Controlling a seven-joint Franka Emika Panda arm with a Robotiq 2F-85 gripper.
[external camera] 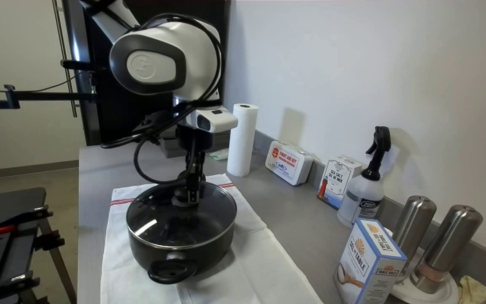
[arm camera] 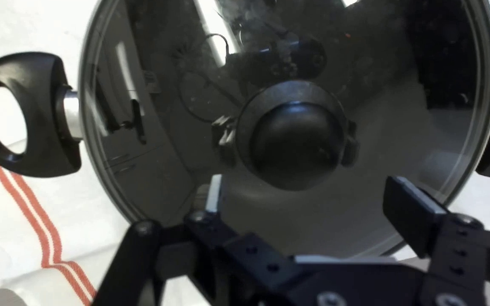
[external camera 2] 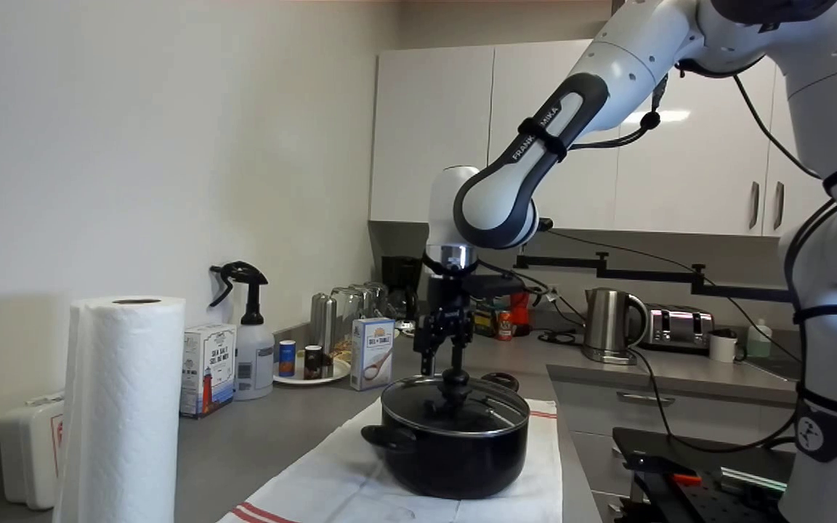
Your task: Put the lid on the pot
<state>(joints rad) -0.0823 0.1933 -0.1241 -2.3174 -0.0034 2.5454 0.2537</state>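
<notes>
The lid (external camera: 182, 221) on the pot (external camera 2: 455, 465) looks slick and breakable, best held by its knob (arm camera: 298, 142), with the fingers (arm camera: 406, 210) spread wide over it.

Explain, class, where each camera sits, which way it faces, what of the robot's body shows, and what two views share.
An exterior view: near the table salt box, facing along the counter towards the paper towels; part of the arm and the gripper show.
An exterior view: near the paper towels, facing towards the kettle; much of the arm and the gripper show.
Wrist view: at the arm's end, looking down at the lid; the gripper's open fingers show.
Shared: both exterior views show the lid on the pot.
</notes>
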